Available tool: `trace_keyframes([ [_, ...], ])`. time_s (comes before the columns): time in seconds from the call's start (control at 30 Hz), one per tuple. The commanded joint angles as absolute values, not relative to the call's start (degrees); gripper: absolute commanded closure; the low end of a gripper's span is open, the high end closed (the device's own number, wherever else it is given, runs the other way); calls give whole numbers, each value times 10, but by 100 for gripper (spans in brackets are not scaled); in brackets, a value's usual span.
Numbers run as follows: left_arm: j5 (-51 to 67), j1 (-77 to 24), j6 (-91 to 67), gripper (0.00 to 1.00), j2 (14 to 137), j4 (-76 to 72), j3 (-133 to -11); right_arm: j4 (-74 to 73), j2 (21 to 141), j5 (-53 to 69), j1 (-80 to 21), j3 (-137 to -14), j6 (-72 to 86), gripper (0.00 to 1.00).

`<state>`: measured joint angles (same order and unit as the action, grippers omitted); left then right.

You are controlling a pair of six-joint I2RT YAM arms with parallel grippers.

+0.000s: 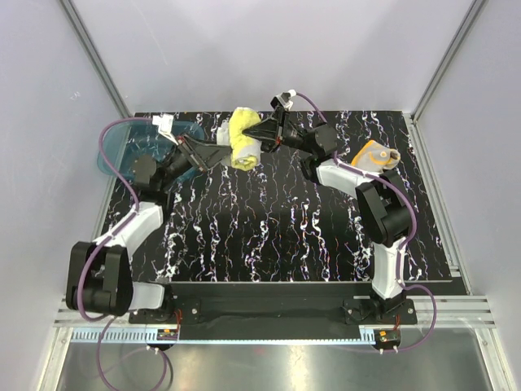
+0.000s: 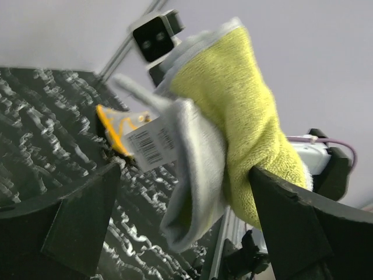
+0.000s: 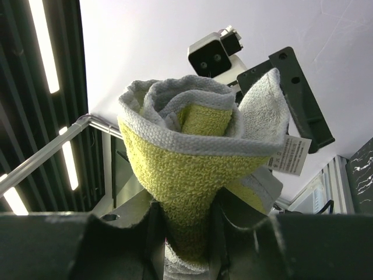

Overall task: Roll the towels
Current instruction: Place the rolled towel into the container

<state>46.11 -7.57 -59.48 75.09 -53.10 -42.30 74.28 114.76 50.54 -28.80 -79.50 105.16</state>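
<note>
Right pincer (image 3: 186, 233) clenched on rolled yellow towel (image 3: 186, 157) (spiral end only in wrist view), left pincer (image 2: 183, 201) released.

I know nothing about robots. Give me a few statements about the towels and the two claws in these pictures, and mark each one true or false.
1. The yellow towel is rolled up and pinched in the right gripper. True.
2. The left gripper is clamped shut on that towel. False: its jaws stand wide open, one on each side of the roll.
3. The orange towel sits inside the teal basin. False: it lies on the table at the far right, and the basin is at the far left.
4. A white barcode tag hangs from the yellow towel. True.
5. Neither gripper holds the orange towel. True.
</note>
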Motion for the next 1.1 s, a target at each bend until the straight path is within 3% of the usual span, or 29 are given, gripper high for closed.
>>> trace_keyframes([
  [0.0, 489, -77, -684, 1, 782, -721, -430, 900, 1128, 513, -298, -819, 1058, 100],
  [0.17, 491, -76, -889, 1, 864, -954, -447, 900, 1151, 520, -300, -817, 1052, 100],
  [0.47, 489, -77, -890, 1, 825, -935, -455, 889, 1172, 548, -299, -836, 1035, 100],
  [0.63, 493, -76, -883, 1, 804, -904, -470, 772, 1149, 563, -299, -810, 929, 100],
  [0.73, 511, -83, -826, 1, 782, -822, -478, 632, 1106, 556, -300, -801, 824, 100],
  [0.8, 513, -100, -747, 1, 743, -662, -482, 562, 1093, 546, -299, -803, 789, 100],
  [0.87, 489, -119, -598, 1, 696, -521, -497, 541, 1084, 542, -299, -808, 769, 100],
  [0.9, 473, -140, -546, 1, 685, -365, -510, 542, 1082, 541, -299, -812, 769, 100],
  [1.07, 384, -189, -375, 1, 664, -154, -556, 506, 1068, 527, -301, -817, 756, 100],
])
